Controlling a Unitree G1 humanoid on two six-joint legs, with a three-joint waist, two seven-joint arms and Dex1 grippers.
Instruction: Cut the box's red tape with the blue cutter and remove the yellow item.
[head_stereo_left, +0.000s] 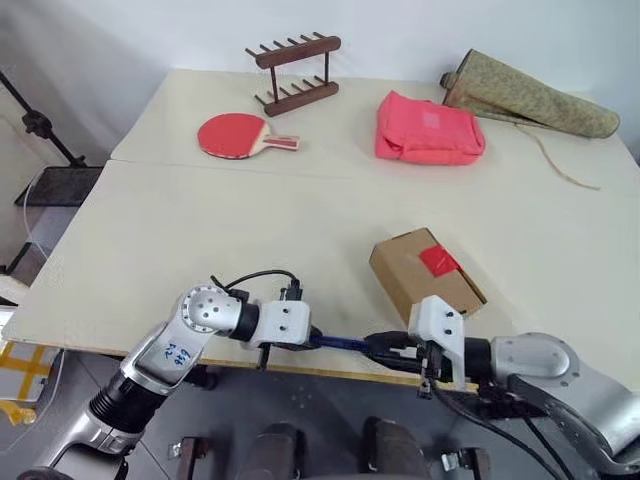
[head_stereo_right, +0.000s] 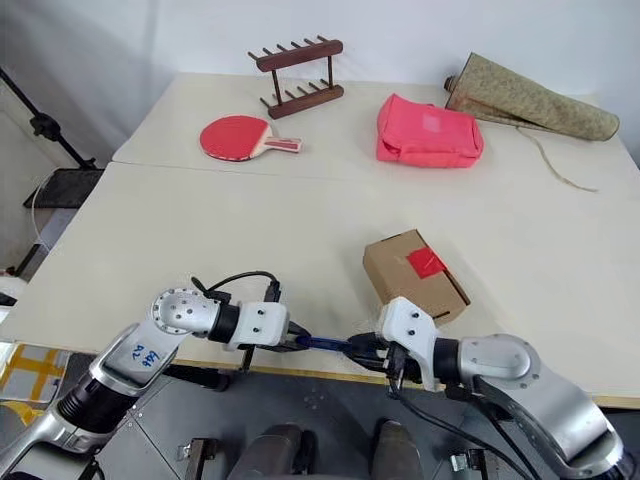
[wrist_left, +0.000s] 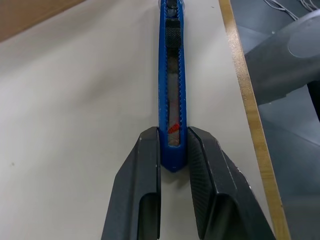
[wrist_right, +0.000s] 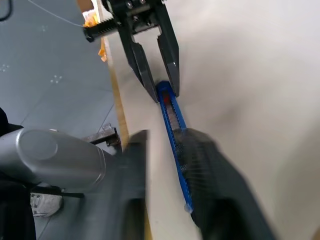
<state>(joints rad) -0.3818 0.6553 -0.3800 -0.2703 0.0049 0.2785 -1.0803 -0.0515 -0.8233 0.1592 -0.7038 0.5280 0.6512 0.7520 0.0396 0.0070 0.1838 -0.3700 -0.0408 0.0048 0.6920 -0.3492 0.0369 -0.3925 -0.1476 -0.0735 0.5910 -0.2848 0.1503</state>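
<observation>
The blue cutter (head_stereo_left: 340, 342) hangs level just over the table's front edge (head_stereo_left: 120, 350), between my two arms. My left gripper (wrist_left: 172, 135) is shut on one end of it, its two pads pressed against the blue sides. My right gripper (wrist_right: 165, 134) sits around the cutter's other end, and its picture is smeared by motion. The brown cardboard box (head_stereo_left: 405, 275) lies closed on the table just behind my right gripper (head_stereo_left: 378, 345), with the red tape (head_stereo_left: 438, 261) across its flap edge. The yellow item is on the floor to the left of the table.
At the back of the table lie a red table-tennis paddle (head_stereo_left: 240, 135), a wooden rack (head_stereo_left: 297, 70), a pink pouch (head_stereo_left: 428, 128) and a rolled mat (head_stereo_left: 530, 95).
</observation>
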